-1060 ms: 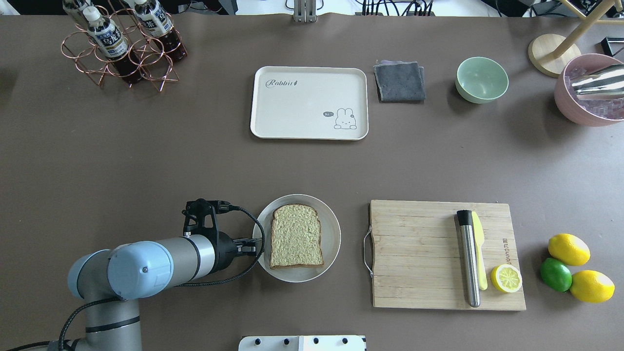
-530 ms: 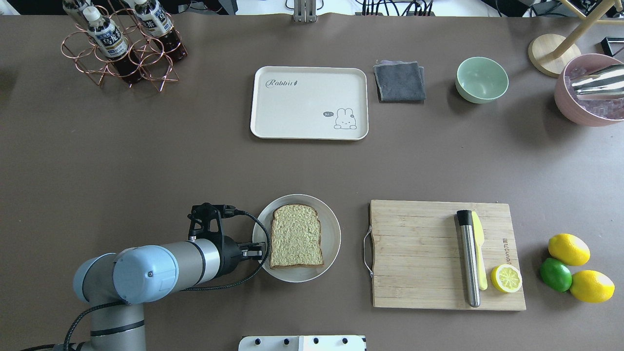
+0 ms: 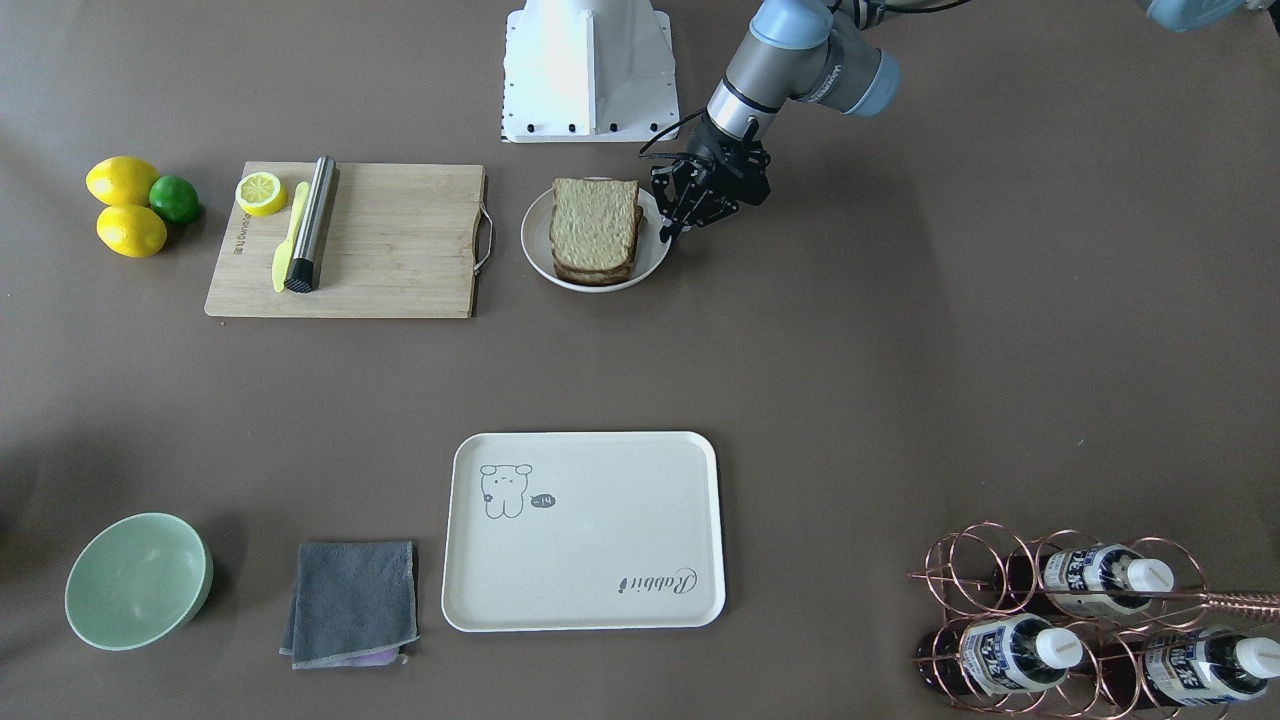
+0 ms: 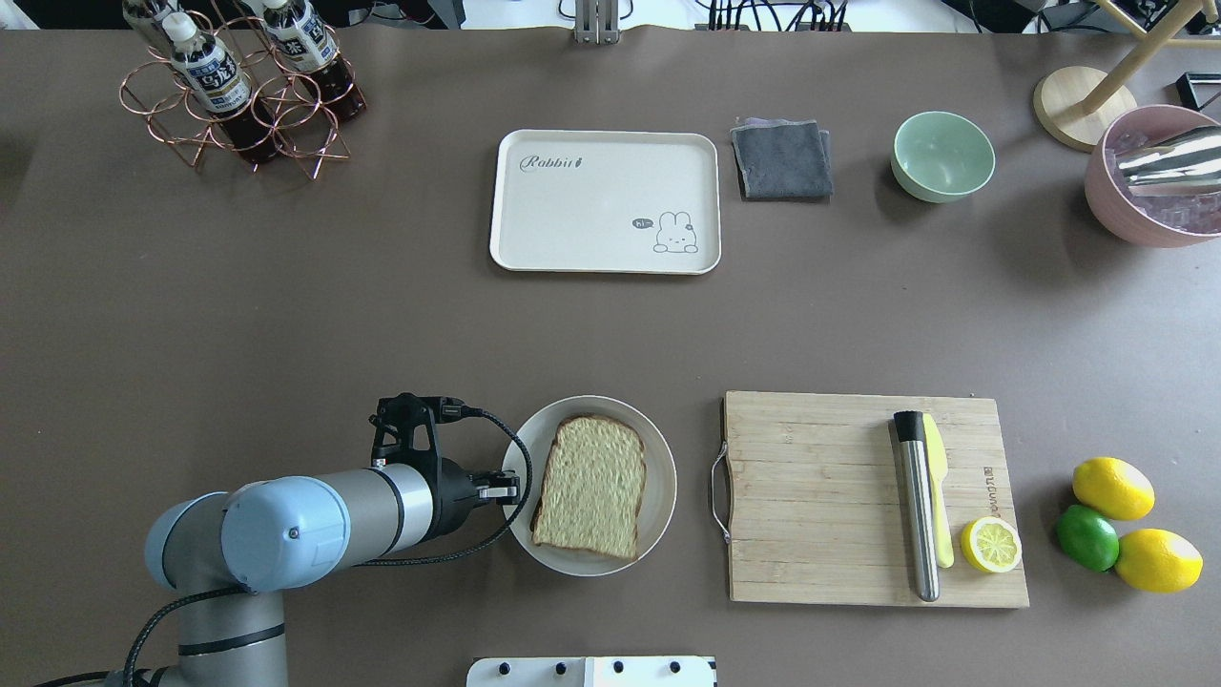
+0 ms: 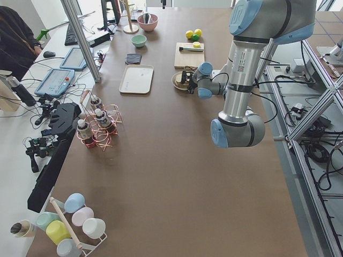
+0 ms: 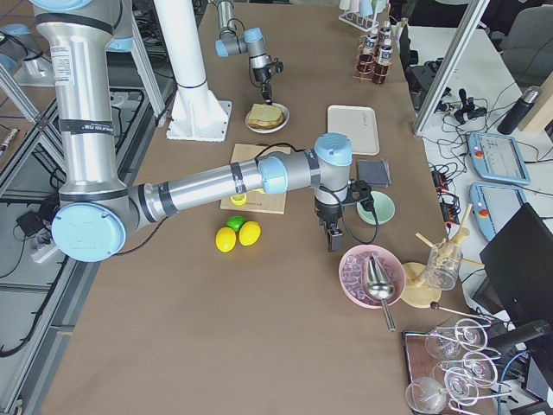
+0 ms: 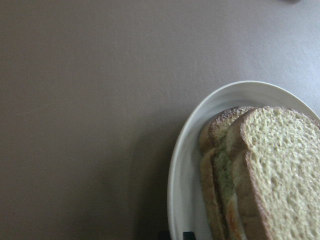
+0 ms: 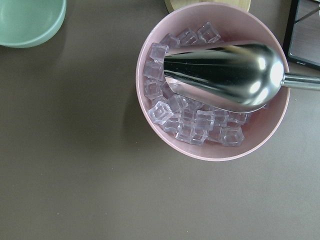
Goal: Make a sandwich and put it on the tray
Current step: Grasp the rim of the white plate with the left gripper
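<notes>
— What's changed?

— The plate (image 4: 660, 475) has slid a little right and nearer, and the sandwich (image 4: 591, 487) on it has turned, its top now leaning right. The left gripper (image 4: 504, 492) has followed and sits at the plate's left rim.

— Is it holding the plate?

— I can't tell. The fingers are right at the rim, but whether they pinch it or only touch it doesn't show. Its wrist camera shows two slices stacked, slightly offset.

— And to the right of that?

— The board (image 4: 811, 496), just beside the plate but apart from it, carrying a steel rod (image 4: 916, 506), a yellow knife (image 4: 938, 496) and a lemon half (image 4: 990, 545). Two lemons (image 4: 1113, 488) and a lime (image 4: 1087, 537) are huddled past its right edge.

— The tray?

— The tray (image 4: 591, 205) lies farther out, well apart from the sandwich. A grey cloth (image 4: 782, 159) lies just right of it, then a green bowl (image 4: 942, 156). A bottle rack (image 4: 238, 95) stands at the far left.

— The other arm?

— The right gripper (image 6: 333, 239) hangs by the pink bowl (image 4: 1107, 215) at the far right, which holds ice (image 8: 195, 125) and a scoop (image 8: 225, 75). Whether it's parted or closed, I can't tell.
</notes>
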Controlling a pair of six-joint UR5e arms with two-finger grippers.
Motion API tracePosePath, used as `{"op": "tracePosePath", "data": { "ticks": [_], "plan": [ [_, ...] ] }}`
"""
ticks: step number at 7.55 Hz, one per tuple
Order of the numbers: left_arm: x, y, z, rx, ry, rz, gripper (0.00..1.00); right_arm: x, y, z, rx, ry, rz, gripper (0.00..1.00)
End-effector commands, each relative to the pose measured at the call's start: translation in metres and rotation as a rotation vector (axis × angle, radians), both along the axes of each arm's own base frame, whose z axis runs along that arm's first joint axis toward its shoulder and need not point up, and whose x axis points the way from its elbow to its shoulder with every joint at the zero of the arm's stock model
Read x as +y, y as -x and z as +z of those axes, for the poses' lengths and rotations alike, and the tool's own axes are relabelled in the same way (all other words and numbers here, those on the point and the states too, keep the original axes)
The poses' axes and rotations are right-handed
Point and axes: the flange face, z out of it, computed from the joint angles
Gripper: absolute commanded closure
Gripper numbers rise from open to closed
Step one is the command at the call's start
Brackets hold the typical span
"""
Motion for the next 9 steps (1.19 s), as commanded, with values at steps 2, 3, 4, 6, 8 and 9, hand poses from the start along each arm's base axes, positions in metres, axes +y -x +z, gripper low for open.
{"op": "tracePosePath", "data": {
  "ticks": [2, 3, 4, 6, 8, 9],
  "plan": [
    [-0.004, 0.013, -0.018, 0.038, -0.001, -0.009, 1.00, -0.002, -0.003, 0.002, 0.000, 0.002, 0.003, 0.00],
    [-0.010, 0.017, -0.018, 0.036, -0.002, -0.020, 1.00, -0.004, -0.002, 0.001, -0.002, 0.000, 0.003, 0.00],
    [-0.011, 0.018, -0.018, 0.036, -0.002, -0.021, 1.00, -0.002, -0.003, 0.002, -0.001, 0.003, 0.003, 0.00],
    [-0.019, 0.020, -0.018, 0.002, 0.008, -0.032, 1.00, -0.001, -0.003, 0.004, -0.005, 0.008, 0.002, 0.00],
    [-0.054, 0.034, -0.038, 0.011, 0.056, 0.009, 1.00, 0.008, -0.006, 0.017, 0.001, 0.006, -0.030, 0.00],
    [-0.063, 0.038, -0.036, 0.006, 0.060, -0.003, 1.00, 0.009, -0.009, 0.017, -0.003, 0.003, -0.030, 0.00]
  ]
}}
